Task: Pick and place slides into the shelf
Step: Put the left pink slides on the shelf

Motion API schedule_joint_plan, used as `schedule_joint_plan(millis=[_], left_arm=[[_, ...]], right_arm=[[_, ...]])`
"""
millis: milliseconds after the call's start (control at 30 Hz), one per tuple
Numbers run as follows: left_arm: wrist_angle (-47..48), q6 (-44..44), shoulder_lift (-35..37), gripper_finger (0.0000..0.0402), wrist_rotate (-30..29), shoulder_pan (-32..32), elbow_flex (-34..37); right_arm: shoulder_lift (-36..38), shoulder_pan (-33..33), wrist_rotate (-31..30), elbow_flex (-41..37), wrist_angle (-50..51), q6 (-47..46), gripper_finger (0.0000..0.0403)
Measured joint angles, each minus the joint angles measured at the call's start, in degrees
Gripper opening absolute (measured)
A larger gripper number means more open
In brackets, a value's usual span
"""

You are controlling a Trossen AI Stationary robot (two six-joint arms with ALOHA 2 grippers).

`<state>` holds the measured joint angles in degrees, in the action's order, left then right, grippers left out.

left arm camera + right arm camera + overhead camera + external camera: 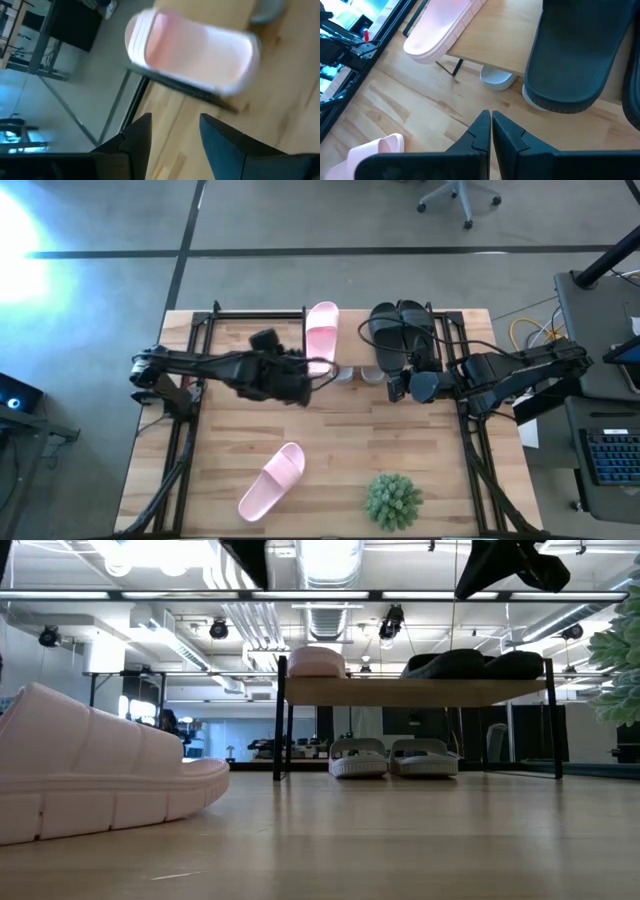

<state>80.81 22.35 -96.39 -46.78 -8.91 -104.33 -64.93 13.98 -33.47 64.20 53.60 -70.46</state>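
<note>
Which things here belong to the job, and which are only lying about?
Job:
- pink slide on the shelf
- pink slide on the table
- black slides
- grey-white slides
- shelf

Lying about:
- green plant

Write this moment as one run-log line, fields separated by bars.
left end effector open near shelf | right end effector shut | one pink slide on table

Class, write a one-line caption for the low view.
Pink slide waits on table; pink and black slides top the shelf, white pair beneath.
</note>
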Motion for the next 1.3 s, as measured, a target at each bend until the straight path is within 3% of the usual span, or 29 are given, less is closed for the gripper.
schedule_joint_plan(millis=[100, 167, 267, 333, 700, 900, 1067, 1300], left_arm=[[2.6, 1.3, 3.3, 0.0151, 0.6, -1.7, 2.3], [1.5, 1.3, 6.6, 0.0151, 4.2, -2.2, 4.6], [-1.0, 2.6, 11.9, 0.0151, 19.8, -2.0, 9.2], [-4.3, 4.4, 15.9, 0.0151, 26.4, -2.0, 13.3], [-28.9, 8.1, 42.9, 0.0151, 31.5, -3.8, 40.5], [-32.8, 17.7, 55.3, 0.0151, 34.5, -3.8, 52.2], [-32.8, 26.9, 60.9, 0.0151, 34.5, -3.8, 58.5], [-32.8, 27.3, 61.9, 0.0151, 34.6, -3.8, 63.7]], right_arm=[[0.0, 0.0, 0.5, 0.0, 0.0, 0.2, 0.0008], [0.0, 0.0, 0.5, -0.1, 0.0, 0.4, 0.0008], [0.0, 0.0, 0.9, -0.1, 0.0, 0.5, 0.0008], [0.0, 0.0, 1.9, -0.1, -0.1, 0.4, 0.0008], [0.0, 0.0, 7.0, -0.1, -0.4, 0.7, 0.0008], [0.0, 0.2, 11.7, -0.2, -1.6, 1.7, 0.0008], [-0.2, 0.2, 14.0, -0.8, -7.0, 4.6, 0.0008], [-2.9, 0.2, 17.4, -3.0, -19.2, 7.8, 0.0008]])
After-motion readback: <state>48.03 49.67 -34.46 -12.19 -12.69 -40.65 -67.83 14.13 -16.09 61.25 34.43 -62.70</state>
